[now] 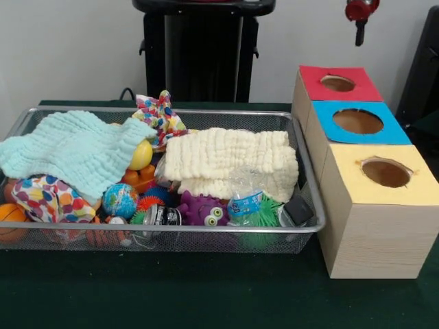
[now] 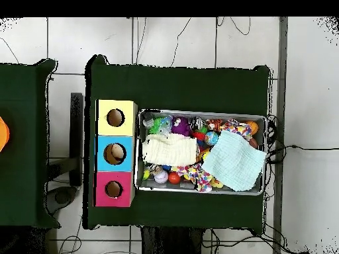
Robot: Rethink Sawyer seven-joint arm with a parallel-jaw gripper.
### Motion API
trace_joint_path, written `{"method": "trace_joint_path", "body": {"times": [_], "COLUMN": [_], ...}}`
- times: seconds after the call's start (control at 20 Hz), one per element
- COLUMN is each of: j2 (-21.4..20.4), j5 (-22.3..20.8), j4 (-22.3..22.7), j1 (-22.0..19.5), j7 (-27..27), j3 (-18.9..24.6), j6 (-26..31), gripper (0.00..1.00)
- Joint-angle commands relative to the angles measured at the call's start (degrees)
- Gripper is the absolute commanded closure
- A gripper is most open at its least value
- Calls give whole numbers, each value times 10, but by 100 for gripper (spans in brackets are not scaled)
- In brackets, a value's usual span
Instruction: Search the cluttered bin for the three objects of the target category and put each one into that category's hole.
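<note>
Front view is showing the red gripper (image 1: 359, 27) hanging high to the right of the silver wire-mesh bin (image 1: 310, 179) — fingers' opening I cannot tell — leaving the cloth-covered toys unsearched.

Lighting: even, diffuse, from above my table (image 1: 206, 295); bright, no hard glare. Shadows: soft, under the bin (image 1: 171, 229) rim and beside the wooden boxes (image 1: 374, 226). Focus: front view slightly soft throughout; overhead view softer, small toys indistinct. Edge distortion: none evident.
</note>
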Motion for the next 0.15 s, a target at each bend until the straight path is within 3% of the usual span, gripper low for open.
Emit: {"method": "trace_joint_path", "body": {"times": [0.05,0.15], "j2": [-74,-90], "j5": [84,121], "j4": [-1,-6], "j1": [78,136], "j7": [185,204], "j3": [67,56], "j6": [83,95], "gripper": [100,100]}}
